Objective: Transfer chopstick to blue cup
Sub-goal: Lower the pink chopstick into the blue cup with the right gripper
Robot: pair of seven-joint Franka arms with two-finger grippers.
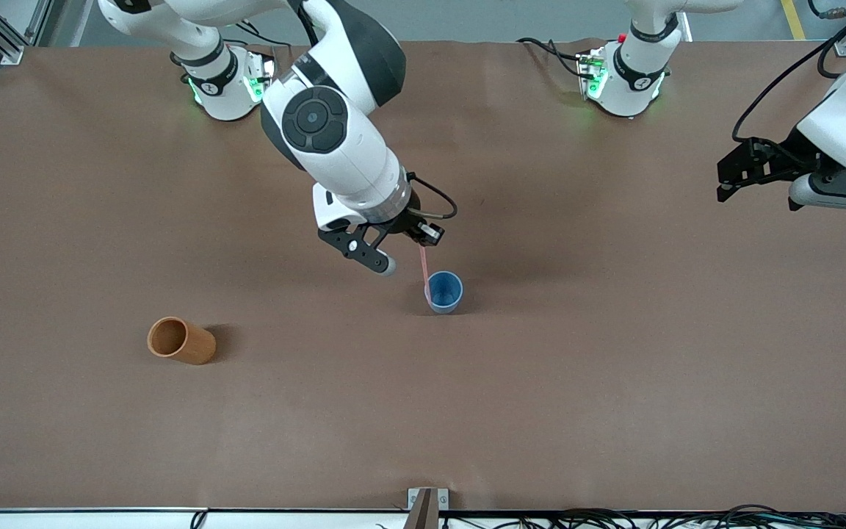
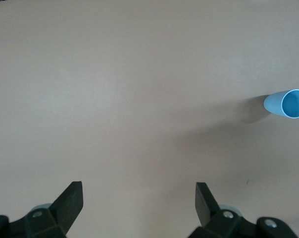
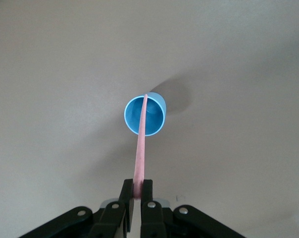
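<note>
The blue cup (image 1: 444, 292) stands upright near the middle of the table. My right gripper (image 1: 418, 240) hangs just above it, shut on the upper end of the pale-pink chopstick (image 1: 424, 273). The stick points down with its lower end at the cup's rim, on the side toward the right arm. In the right wrist view the chopstick (image 3: 140, 148) runs from my shut right gripper (image 3: 138, 187) to the blue cup (image 3: 145, 115). My left gripper (image 1: 725, 178) waits open and empty, raised over the left arm's end of the table; its wrist view shows the open left gripper (image 2: 139, 198) and the blue cup (image 2: 288, 104).
An orange-brown cup (image 1: 180, 341) stands upright toward the right arm's end, nearer the front camera than the blue cup. The brown table cover (image 1: 614, 367) is bare around the blue cup.
</note>
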